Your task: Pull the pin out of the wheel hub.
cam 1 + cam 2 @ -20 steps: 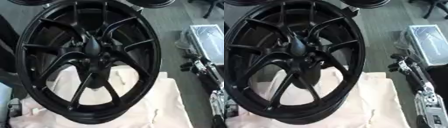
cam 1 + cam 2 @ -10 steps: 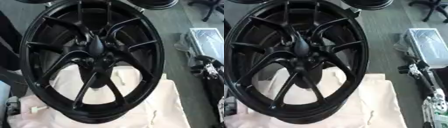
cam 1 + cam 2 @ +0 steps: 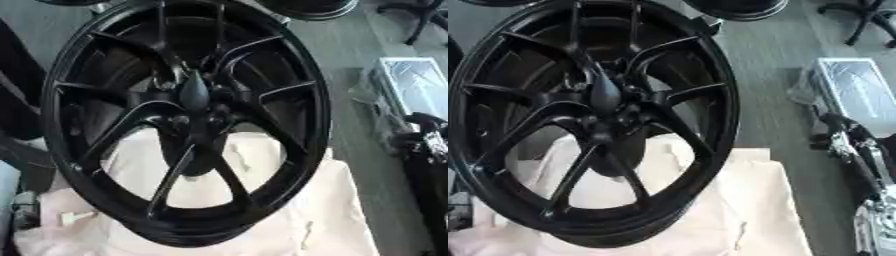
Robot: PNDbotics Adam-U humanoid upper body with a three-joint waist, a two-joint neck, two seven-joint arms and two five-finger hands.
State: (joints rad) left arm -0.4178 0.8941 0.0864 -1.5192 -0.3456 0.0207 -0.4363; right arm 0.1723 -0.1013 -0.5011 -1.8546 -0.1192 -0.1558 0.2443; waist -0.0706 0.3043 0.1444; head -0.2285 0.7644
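Note:
A large black spoked wheel (image 3: 289,95) stands tilted on a cream cloth (image 3: 341,215) and fills most of both views. From its hub (image 3: 188,120) a black tapered pin (image 3: 194,91) sticks out toward me. My right hand (image 3: 834,126) shows as the dark end of the black and silver arm at the right edge, well clear of the wheel's rim; its fingers cannot be made out. Nothing touches the pin. My left hand does not show.
A clear plastic-wrapped box (image 3: 857,89) lies on the grey floor at the right. Other black wheels (image 3: 737,7) sit at the top edge, and a chair base (image 3: 868,20) is in the top right corner. A dark shape (image 3: 16,100) borders the left side.
The right arm has drifted a little to the right, away from the wheel. The wheel and its pin stay as they were.

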